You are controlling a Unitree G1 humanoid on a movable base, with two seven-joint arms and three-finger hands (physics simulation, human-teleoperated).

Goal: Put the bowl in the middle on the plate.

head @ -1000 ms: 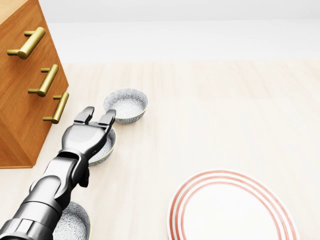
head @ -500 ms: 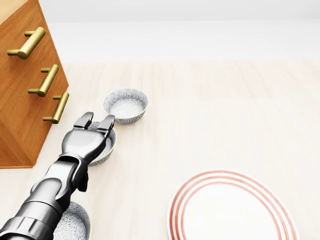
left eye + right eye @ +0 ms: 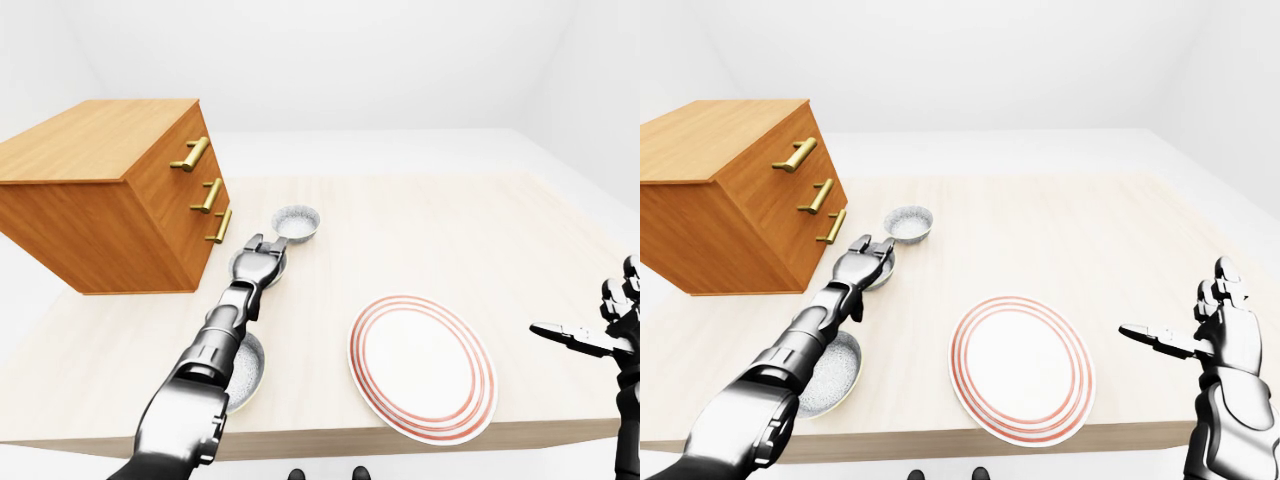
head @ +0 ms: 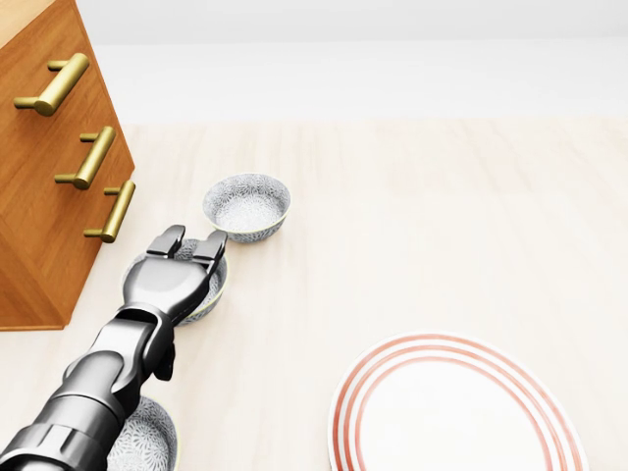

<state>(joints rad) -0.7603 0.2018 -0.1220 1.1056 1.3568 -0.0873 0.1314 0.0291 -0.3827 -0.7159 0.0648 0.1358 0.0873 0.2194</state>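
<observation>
The middle bowl [image 4: 201, 283], lying on the table [image 4: 412, 216] between two other bowls [image 4: 247, 205] [image 4: 147, 437] left of the plate [image 4: 456, 407], is being covered by the left hand [image 4: 186, 243], fingers spread and not yet closed. It is being judged rigid, glazed, slippery and breakable, best pinched at the rim; the right hand [image 3: 1200, 335] is being held open, well apart

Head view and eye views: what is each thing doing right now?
Left hand: fingers open, over the middle bowl.
Middle patterned grey bowl: upright on table, partly hidden.
Red-ringed white plate: empty.
Right hand: open, held off the table.
Wooden drawer cabinet: drawers closed.
</observation>
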